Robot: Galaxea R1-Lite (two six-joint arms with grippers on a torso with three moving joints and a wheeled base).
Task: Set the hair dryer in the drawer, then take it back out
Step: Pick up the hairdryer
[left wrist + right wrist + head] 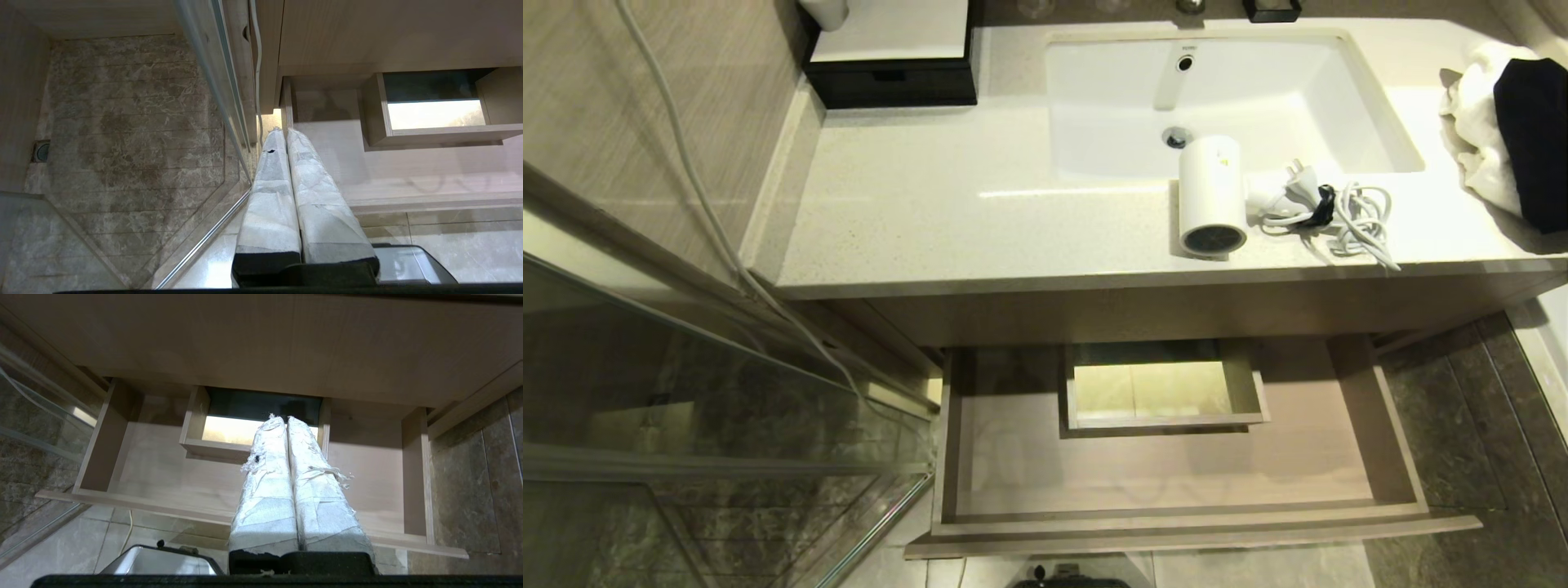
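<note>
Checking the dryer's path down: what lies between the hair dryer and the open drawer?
In the head view, only the countertop's front edge and the wood panel under it separate the hair dryer from the drawer.

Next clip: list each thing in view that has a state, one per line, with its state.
drawer: pulled open, nothing in it.
hair dryer: lying on the countertop at the sink's front edge, grille toward the robot.
cord: bundled with a black tie, beside the dryer.
sink: dry, nothing in it.
towel: crumpled on the counter's right end.
left gripper: shut, empty, low by the drawer.
right gripper: shut, empty, before the drawer.
</note>
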